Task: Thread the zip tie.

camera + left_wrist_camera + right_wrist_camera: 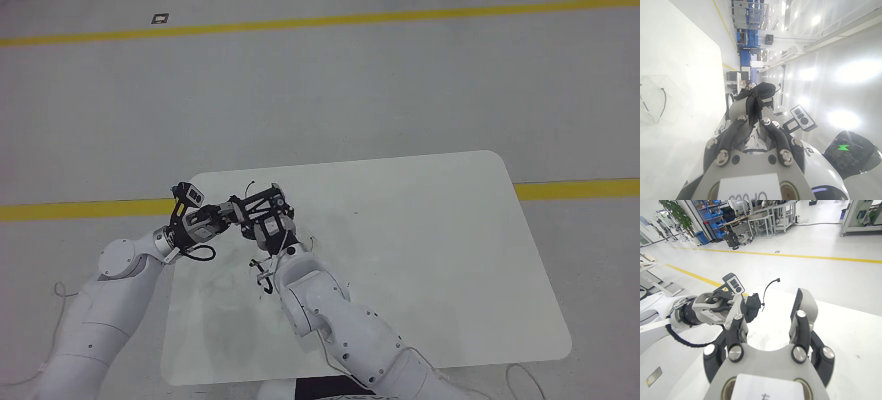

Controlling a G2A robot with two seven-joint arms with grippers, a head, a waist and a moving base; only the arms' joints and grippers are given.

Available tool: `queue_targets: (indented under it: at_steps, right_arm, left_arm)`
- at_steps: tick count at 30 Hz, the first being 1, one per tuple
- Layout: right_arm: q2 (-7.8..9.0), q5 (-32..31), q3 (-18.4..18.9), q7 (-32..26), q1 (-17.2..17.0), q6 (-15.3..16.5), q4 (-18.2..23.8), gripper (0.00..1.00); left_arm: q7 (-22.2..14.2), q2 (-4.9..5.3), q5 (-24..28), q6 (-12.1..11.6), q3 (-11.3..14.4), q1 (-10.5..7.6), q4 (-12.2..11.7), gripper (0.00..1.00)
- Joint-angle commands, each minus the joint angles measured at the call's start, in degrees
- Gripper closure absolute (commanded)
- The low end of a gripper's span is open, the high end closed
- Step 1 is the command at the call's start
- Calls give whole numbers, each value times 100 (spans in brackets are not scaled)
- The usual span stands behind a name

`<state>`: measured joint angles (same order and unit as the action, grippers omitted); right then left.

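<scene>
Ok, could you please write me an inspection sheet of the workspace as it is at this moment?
Surface: white table with rounded corners.
Job's things: black zip tie, curving up out of the left gripper, its head end free in the air.
Clutter: a clear box-like thing on the table with thin black strips in it; cannot tell more.
Grippers: left gripper shut on the zip tie; right gripper open, close to it, above the table.
Cables: black sleeved cable looping under the left wrist.
Surroundings: yellow floor lines, shelves, a plant.
</scene>
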<state>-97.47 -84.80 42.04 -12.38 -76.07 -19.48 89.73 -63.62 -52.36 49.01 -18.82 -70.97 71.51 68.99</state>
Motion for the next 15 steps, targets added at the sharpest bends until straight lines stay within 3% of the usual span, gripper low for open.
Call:
queue_targets:
  at_steps: [1,10,12,15]
  right_arm:
    - [8,-16,2,3,-10,0,18,0]
    - [8,-16,2,3,-10,0,18,0]
    - [32,-176,56,179,-31,0,0,0]
    - [134,-516,147,690,-94,118,-43,0]
  left_arm:
    - [0,0,0,0,0,0,0,100]
    - [0,0,0,0,0,0,0,100]
    - [0,0,0,0,0,0,0,100]
    - [177,9,0,193,-69,12,82,100]
